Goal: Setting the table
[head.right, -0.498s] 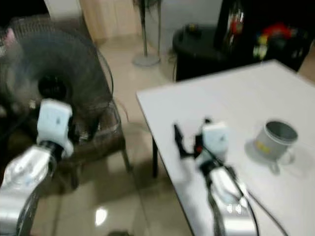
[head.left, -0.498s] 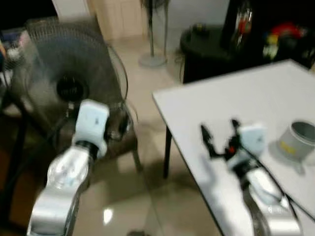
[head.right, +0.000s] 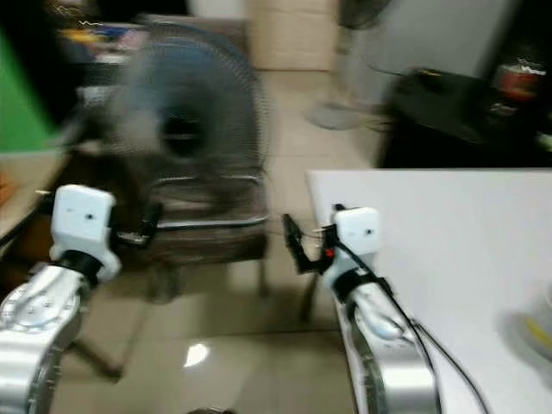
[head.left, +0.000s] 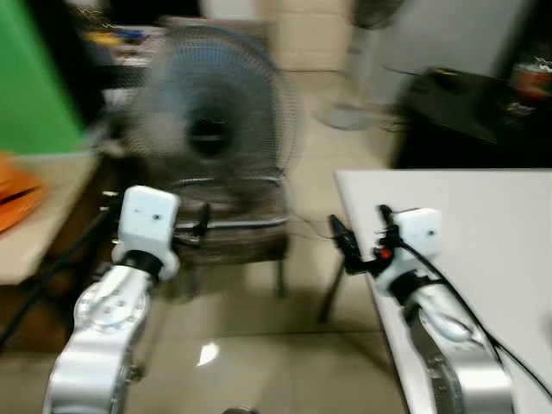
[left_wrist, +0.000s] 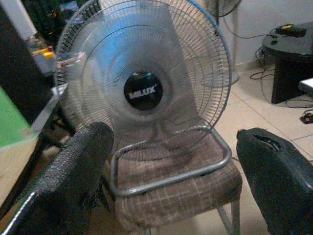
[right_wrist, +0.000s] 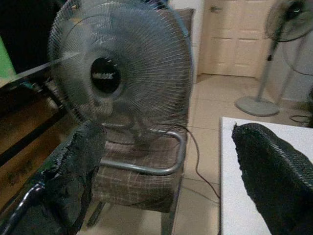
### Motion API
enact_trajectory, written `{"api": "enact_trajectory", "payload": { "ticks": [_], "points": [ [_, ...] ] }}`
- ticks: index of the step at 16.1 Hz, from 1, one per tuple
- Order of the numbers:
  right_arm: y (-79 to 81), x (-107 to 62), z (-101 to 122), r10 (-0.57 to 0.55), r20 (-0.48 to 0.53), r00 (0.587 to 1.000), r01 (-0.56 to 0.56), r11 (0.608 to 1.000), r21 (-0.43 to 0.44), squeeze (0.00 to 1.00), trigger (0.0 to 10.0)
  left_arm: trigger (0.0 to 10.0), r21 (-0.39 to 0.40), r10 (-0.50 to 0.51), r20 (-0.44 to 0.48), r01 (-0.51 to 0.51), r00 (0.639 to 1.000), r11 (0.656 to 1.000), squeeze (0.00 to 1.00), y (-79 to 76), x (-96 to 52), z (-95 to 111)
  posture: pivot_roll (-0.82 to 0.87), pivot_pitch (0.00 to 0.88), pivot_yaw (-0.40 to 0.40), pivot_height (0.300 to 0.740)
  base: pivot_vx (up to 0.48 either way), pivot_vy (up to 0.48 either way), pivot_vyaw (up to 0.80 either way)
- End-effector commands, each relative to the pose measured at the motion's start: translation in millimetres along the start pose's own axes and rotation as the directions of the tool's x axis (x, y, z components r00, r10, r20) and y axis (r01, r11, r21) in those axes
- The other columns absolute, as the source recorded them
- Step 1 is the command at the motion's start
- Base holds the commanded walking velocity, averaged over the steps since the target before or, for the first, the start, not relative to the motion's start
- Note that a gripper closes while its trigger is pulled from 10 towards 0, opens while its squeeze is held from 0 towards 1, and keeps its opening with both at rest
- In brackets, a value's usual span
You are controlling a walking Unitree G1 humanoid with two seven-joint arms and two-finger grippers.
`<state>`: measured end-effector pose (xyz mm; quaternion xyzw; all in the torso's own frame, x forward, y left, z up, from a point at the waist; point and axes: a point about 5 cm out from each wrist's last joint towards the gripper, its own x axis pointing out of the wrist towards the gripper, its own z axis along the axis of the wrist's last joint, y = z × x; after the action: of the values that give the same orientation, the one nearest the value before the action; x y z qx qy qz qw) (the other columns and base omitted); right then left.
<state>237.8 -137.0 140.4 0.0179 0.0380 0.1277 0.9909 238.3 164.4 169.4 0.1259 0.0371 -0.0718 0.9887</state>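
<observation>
Left gripper: two black fingers spread wide, nothing between them, touching nothing. It hangs in the air facing the grey wire-cage table fan, which stands on one brown plaid chair with a metal tube frame.

Right gripper: fingers also wide apart, empty, no contact. It sits over the left edge of the white desk, pointing off the edge toward the same fan and chair.

Count: two grippers, one fan on the chair, one pedestal fan further back on the tiled floor, one desk. A blurred grey and yellow object sits on the desk at the picture's right edge; can't tell what it is. Head views are motion-blurred.
</observation>
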Motion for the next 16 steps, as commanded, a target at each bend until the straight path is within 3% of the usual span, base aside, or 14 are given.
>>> {"api": "enact_trajectory", "payload": {
  "ticks": [1, 3, 6, 16],
  "points": [
    [-0.8, 0.5, -5, -0.023, -0.01, 1.0, 0.023, 0.999, 0.043, 1.0, 10.0, 10.0, 0.027, 0.015, 0.007, -0.015, 1.0, 1.0, 0.0, 4.4, -0.1, 2, 0.16, 0.0, 0.009, 0.74, 0.0, 0.356, 0.0],
    [-2.7, 4.5, -7, -0.057, -0.02, 0.998, 0.059, 0.995, 0.086, 1.0, 10.0, 10.0, 0.031, 0.024, 0.013, -0.024, 1.0, 0.999, 0.0, 8.2, 2.7, 5, 0.17, 0.0, 0.007, 0.74, 0.0, 0.358, 0.0],
    [1.3, 12.0, -5, -0.047, -0.027, 0.999, 0.049, 0.997, 0.053, 1.0, 10.0, 10.0, 0.042, 0.017, 0.016, -0.018, 1.0, 0.999, 0.0, 12.0, 4.8, 6, 0.15, 0.0, 0.026, 0.74, 0.0, 0.36, 0.0],
    [2.3, 16.4, -3, -0.037, -0.023, 0.999, 0.038, 0.995, 0.089, 1.0, 10.0, 10.0, 0.046, 0.024, 0.017, -0.025, 1.0, 0.999, 0.0, 14.6, 6.2, 8, 0.16, 0.0, 0.028, 0.74, 0.0, 0.341, 0.0]
  ]
}}
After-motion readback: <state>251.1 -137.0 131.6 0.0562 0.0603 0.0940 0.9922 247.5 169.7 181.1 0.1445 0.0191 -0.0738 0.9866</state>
